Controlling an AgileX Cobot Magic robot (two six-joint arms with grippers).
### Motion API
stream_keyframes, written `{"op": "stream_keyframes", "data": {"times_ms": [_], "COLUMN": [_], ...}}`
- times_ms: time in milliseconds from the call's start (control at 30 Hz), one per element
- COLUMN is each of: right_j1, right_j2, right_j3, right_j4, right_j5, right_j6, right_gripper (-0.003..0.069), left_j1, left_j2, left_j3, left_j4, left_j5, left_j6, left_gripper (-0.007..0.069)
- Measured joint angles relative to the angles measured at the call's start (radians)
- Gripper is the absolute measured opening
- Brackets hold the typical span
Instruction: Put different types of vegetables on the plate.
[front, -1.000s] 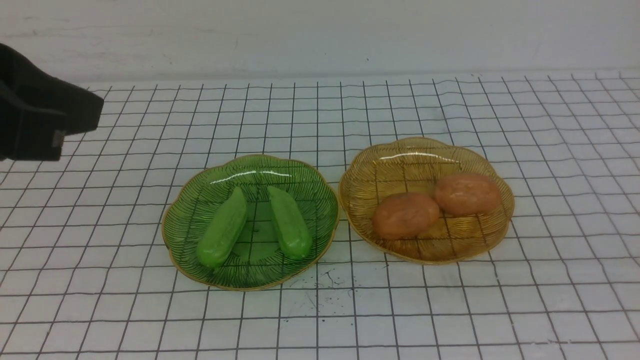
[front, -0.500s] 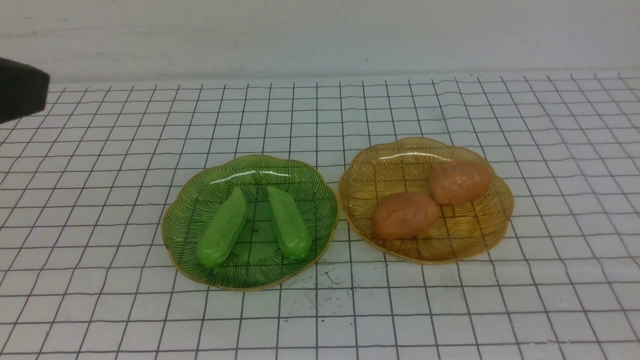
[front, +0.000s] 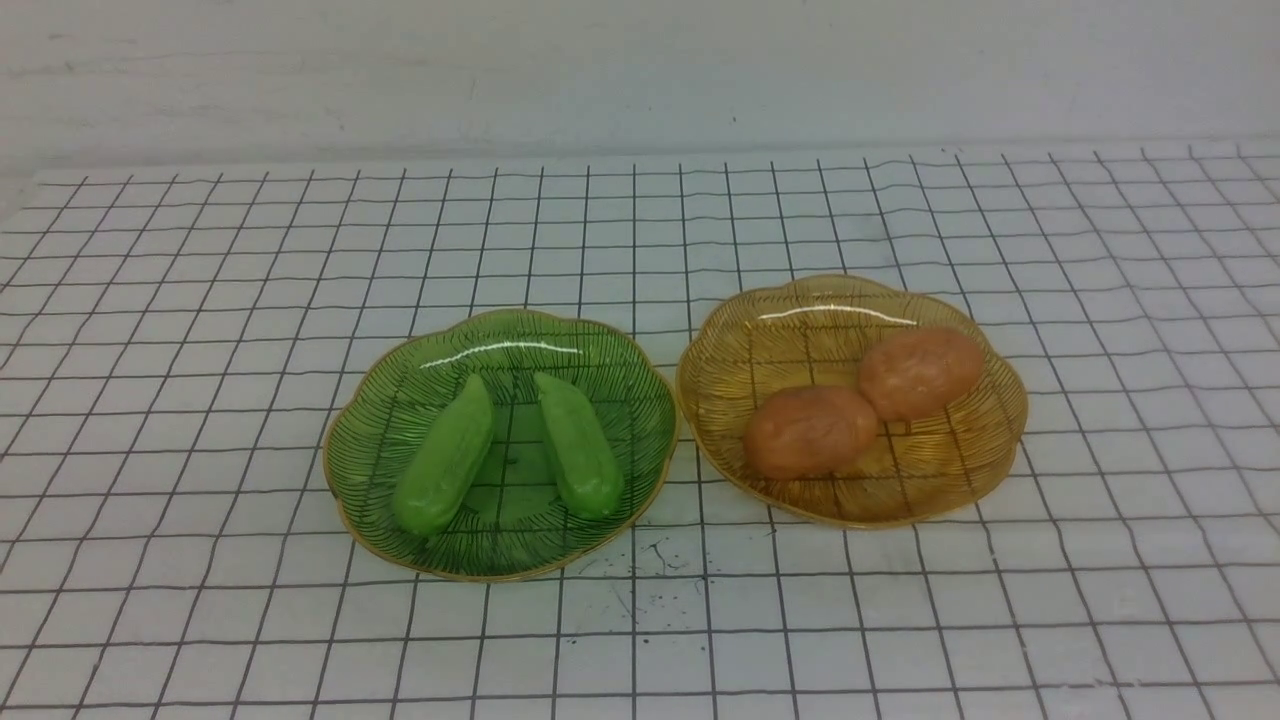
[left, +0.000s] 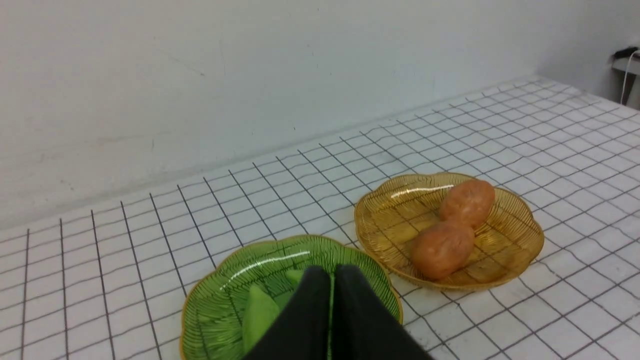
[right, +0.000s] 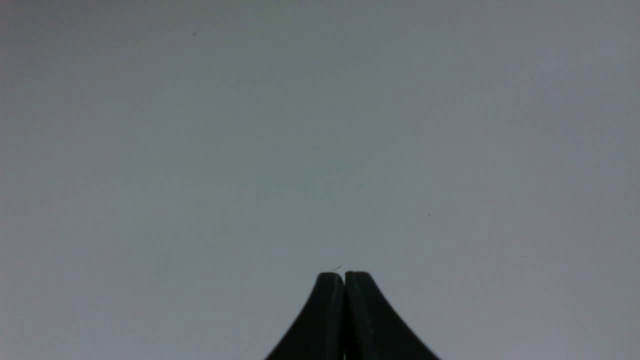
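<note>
The left arm, which shows at the left edge half a second ago, is now gone from the front view. The right potato (front: 921, 373) sits a touch nearer and flatter in the amber plate (front: 950, 480) than it does then, touching the left potato (front: 811, 432). The left cucumber (front: 446, 457) and the right cucumber (front: 580, 445) lie unchanged in the green plate (front: 375, 520), apart from each other, their pointed ends toward the far side.

Both grippers are out of the front view. In the left wrist view, the left gripper (left: 332, 280) is dark and blurred, its tips pressed together, and it hides part of the green plate and its cucumbers. The potatoes show clear of those tips, off to the right. The right gripper (right: 344, 280) is also pressed together, against a plain pale surface (right: 200, 175); its camera shows none of the vegetables.
</note>
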Motion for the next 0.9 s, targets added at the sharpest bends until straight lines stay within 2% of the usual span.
{"op": "stream_keyframes", "data": {"times_ms": [400, 567, 633, 767, 900], "right_j1": [0.000, 0.000, 0.000, 0.000, 0.000], "right_j2": [0.000, 0.000, 0.000, 0.000, 0.000], "right_j3": [0.001, 0.001, 0.001, 0.001, 0.001], "right_j4": [0.000, 0.000, 0.000, 0.000, 0.000], "right_j5": [0.000, 0.000, 0.000, 0.000, 0.000], "right_j6": [0.000, 0.000, 0.000, 0.000, 0.000], "right_gripper": [-0.0014, -0.0014, -0.0014, -0.0014, -0.0014], "left_j1": [0.000, 0.008, 0.032, 0.176, 0.311], "left_j2": [0.000, -0.016, -0.042, -0.136, -0.234], "left_j3": [0.060, 0.141, 0.189, 0.395, 0.566], "left_j4": [-0.002, 0.011, 0.013, 0.015, 0.008], "left_j5": [0.023, -0.076, -0.130, -0.273, -0.326], "left_j6": [0.000, 0.000, 0.000, -0.028, -0.046], "left_gripper": [-0.0008, -0.0008, -0.0008, -0.0008, -0.0008]}}
